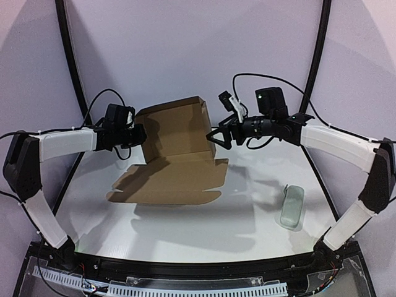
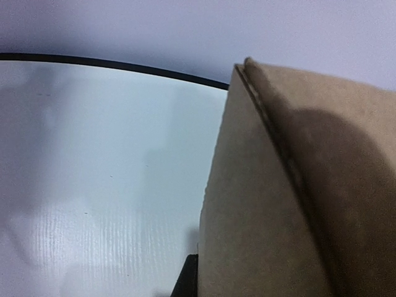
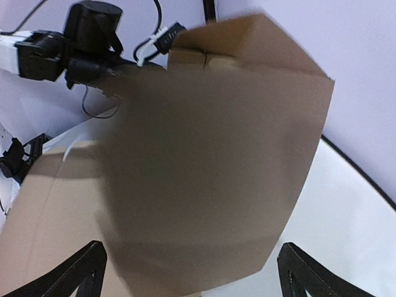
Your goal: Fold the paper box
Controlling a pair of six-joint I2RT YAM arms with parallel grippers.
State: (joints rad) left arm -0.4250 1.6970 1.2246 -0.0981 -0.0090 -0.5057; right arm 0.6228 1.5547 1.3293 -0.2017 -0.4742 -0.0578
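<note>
Task thing: the paper box (image 1: 176,167), a plain brown die-cut cardboard sheet, part-folded. One portion is held up above the white table (image 1: 247,235), around its middle and a little toward the left edge. A raised panel (image 1: 176,127) stands tilted on the side toward the far edge.

Left claw: the left gripper (image 1: 140,135) has its fingers pressed together at the left edge of the raised panel. It looks to be pinching that edge, though cardboard fills the wrist view and hides the contact.

Why so held: the panel would likely drop back flat if that grip let go, so the pinch props it along its crease.

Right claw: the right gripper (image 1: 215,137) is spread wide just beside the panel's right edge and facing it. It holds nothing, and I cannot tell whether it touches.

Why so placed: probably ready to push or take the right side of the panel.

Bystander: a small pale grey-green oblong case (image 1: 292,207) lies near the right edge, well apart from the box.

Count: one cardboard sheet, one case, two grippers.

Progress: early, I judge, with most flaps still flat.
</note>
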